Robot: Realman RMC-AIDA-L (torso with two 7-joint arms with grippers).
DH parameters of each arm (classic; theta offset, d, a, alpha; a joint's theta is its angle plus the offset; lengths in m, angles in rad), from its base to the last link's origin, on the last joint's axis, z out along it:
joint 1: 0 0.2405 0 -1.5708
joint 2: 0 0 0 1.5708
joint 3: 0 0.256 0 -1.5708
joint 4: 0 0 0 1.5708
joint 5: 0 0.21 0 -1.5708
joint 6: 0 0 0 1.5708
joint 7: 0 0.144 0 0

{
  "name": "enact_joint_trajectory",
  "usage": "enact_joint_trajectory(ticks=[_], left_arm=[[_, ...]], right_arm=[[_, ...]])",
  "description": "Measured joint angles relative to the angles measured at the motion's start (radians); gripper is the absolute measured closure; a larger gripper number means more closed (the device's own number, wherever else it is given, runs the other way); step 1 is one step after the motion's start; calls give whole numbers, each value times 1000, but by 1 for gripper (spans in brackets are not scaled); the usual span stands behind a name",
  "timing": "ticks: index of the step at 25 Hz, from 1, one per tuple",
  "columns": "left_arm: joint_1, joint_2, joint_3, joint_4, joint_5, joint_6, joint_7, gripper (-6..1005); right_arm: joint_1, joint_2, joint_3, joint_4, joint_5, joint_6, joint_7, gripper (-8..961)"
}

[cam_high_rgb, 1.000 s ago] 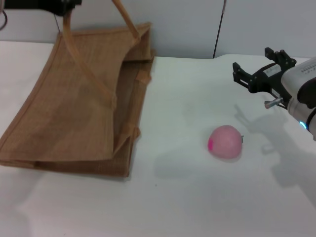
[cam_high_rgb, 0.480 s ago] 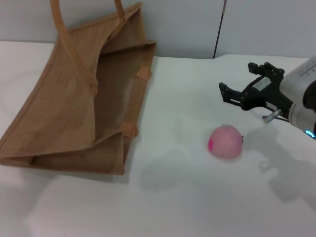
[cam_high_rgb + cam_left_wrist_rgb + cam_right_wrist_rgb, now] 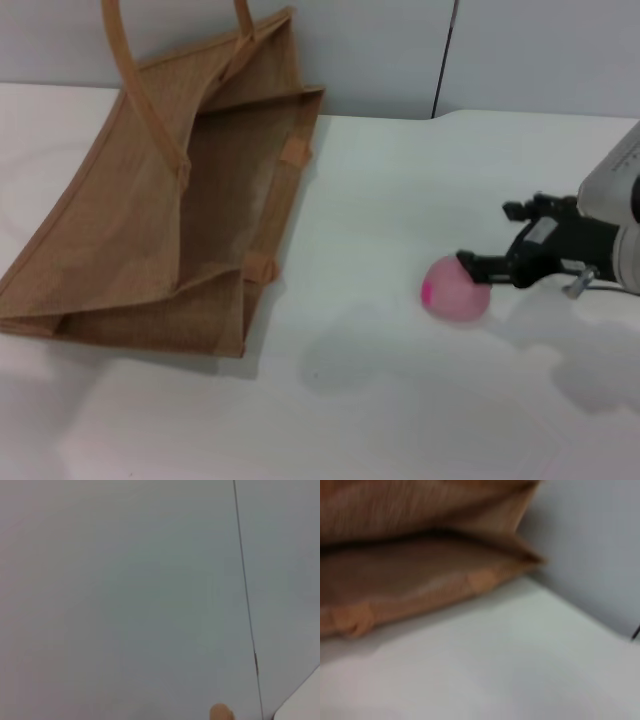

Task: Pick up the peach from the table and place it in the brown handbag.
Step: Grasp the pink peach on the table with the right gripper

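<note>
The peach lies on the white table, right of centre. My right gripper is open and low over the table. Its near finger lies across the peach's upper right edge; its far finger stands behind the fruit. The brown handbag lies at the left with its mouth gaping toward the peach. One handle is lifted up out of the frame. The bag's open mouth shows in the upper left of the right wrist view. My left gripper is out of view; a tan tip shows against the wall in its wrist view.
A grey wall with a dark vertical seam runs behind the table. Bare white tabletop lies between the bag and the peach.
My right gripper has dropped and moved left, from behind the peach down to it. The bag's upper side has been lifted and its mouth has opened wider.
</note>
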Motion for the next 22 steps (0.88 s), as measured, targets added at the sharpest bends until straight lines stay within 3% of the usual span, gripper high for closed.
enact_joint_trajectory(ticks=[7,16,22], left_arm=[[-2,-2,20,-3,21,11,2,888],[-8,-4,27,-6,40,23,0,888],[-15,-4,30,-7,40,25,0,888]], right_arm=[[88,40,60,83,-14,180,1,69],[132,63,118,107,-11,280,-2,71],[140,66,130,135,-13,276,-8,74]])
